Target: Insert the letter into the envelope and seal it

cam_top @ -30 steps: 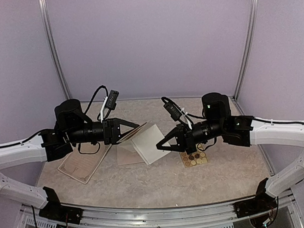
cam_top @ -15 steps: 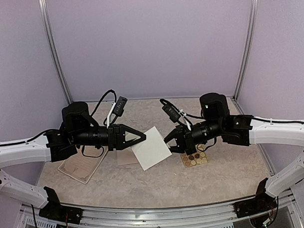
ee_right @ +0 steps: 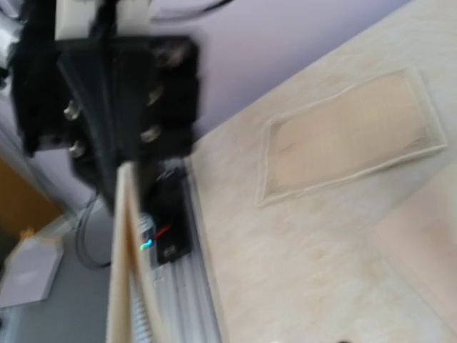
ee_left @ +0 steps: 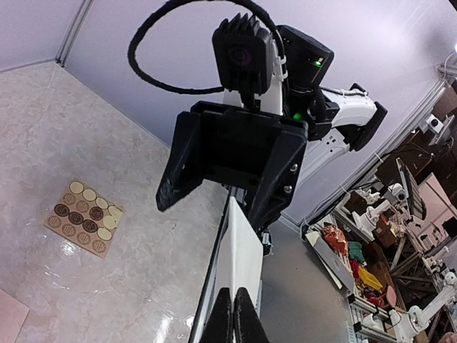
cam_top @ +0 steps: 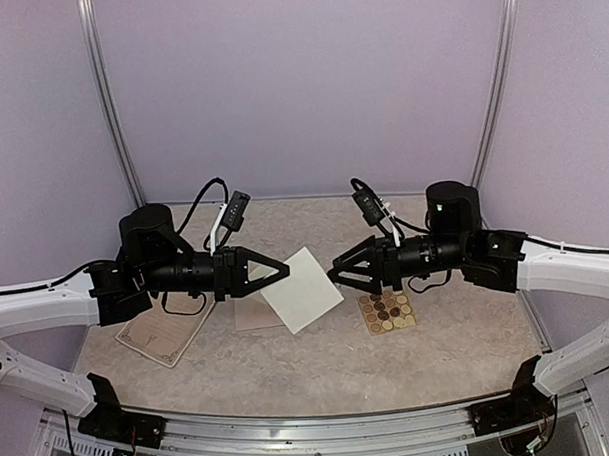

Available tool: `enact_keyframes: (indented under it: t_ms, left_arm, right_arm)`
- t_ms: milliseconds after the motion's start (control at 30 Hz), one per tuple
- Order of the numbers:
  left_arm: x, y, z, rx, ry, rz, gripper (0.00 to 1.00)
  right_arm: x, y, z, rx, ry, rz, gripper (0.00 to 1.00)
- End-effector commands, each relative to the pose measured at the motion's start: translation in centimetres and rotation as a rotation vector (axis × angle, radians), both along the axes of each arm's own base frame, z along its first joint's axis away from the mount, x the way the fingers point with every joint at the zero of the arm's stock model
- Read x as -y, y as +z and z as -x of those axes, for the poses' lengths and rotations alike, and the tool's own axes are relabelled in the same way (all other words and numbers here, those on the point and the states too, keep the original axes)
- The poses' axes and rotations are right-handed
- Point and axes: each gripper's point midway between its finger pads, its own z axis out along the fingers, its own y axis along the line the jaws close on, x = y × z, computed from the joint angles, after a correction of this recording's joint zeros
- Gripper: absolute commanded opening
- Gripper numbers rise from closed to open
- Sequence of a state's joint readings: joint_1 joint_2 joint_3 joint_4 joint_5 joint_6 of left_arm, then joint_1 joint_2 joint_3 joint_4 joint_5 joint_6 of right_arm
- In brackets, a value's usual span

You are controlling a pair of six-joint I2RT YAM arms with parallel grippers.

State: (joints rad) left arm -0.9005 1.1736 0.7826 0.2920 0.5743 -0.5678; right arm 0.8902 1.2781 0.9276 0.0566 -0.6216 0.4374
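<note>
Over beige table [cam_top: 289, 369], lilac walls [cam_top: 300, 88] | left gripper [cam_top: 285, 273] clamps envelope [cam_top: 309, 291] | right gripper [cam_top: 338, 275] spread, empty

Pale lilac panels [cam_top: 300, 88] close in the beige, marble-patterned counter [cam_top: 319, 363] on 3 sides, 2 slim metal posts [cam_top: 108, 105] stand at the rear corners, a ribbed metal rail [cam_top: 312, 430] runs along the near edge (the light is soft and even), and a cluttered workroom [ee_left: 371, 264] shows beyond.

Left end effector [cam_top: 283, 272] clamped — right end effector [cam_top: 336, 274] spread apart.
</note>
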Motion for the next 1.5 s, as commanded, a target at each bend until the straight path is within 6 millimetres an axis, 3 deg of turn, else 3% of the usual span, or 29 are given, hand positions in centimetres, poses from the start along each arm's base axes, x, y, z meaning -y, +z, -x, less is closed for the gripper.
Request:
enact_keyframes:
  t_ms: [0,133,367,467,667,700,767,867,1000,1100,1200,1467]
  left_arm:
    - [-0.4,1.1,0.2,0.038,0.016,0.031,0.00]
    - [-0.3,1.3,0.3,0.043,0.009,0.033,0.00]
    - [0.1,1.5,0.3,0.044,-0.005,0.031,0.00]
    - [0.2,1.4,0.3,0.042,-0.005,0.030,0.00]
    - [0.2,0.9,0.0,0.036,0.008,0.013,0.00]
    - [0.2,0.7,-0.1,0.035,0.019,0.007,0.01]
    - [0.0,0.2,-0.9,0.027,0.065,-0.013,0.21]
    - [-0.9,-1.4,-3.1,-0.009,0.202,-0.070,0.48]
    - [-3.9,-5.1,-7.6,-0.140,0.460,-0.151,0.64]
    - [-5.8,-8.4,-9.9,-0.252,0.577,-0.181,0.70]
    - [-6.6,-11.0,-11.4,-0.297,0.636,-0.220,0.74]
    - [-5.2,-16.9,-15.3,-0.311,0.716,-0.354,0.79]
  right_arm:
    - [2.7,3.3,-1.8,0.022,-0.135,-0.133,0.69]
    - [2.4,4.6,-0.5,0.021,-0.053,-0.188,0.83]
    - [-1.3,3.0,2.1,0.001,0.110,-0.129,0.86]
    - [-2.6,2.8,2.9,-0.004,0.168,-0.124,0.68]
    - [-3.2,2.7,2.8,-0.006,0.174,-0.131,0.00]
    - [-3.1,2.6,2.6,-0.005,0.157,-0.128,0.00]
    - [-3.0,2.3,1.6,0.000,0.092,-0.105,0.00]
    - [-2.1,0.8,-0.8,0.001,-0.058,-0.037,0.00]
    - [-0.2,-1.3,-4.1,-0.045,-0.243,0.035,0.00]
    - [1.0,-2.7,-5.6,-0.074,-0.338,0.077,0.00]
    - [1.8,-3.9,-6.5,-0.089,-0.411,0.116,0.00]
    - [2.9,-5.5,-6.8,-0.119,-0.470,0.150,0.00]
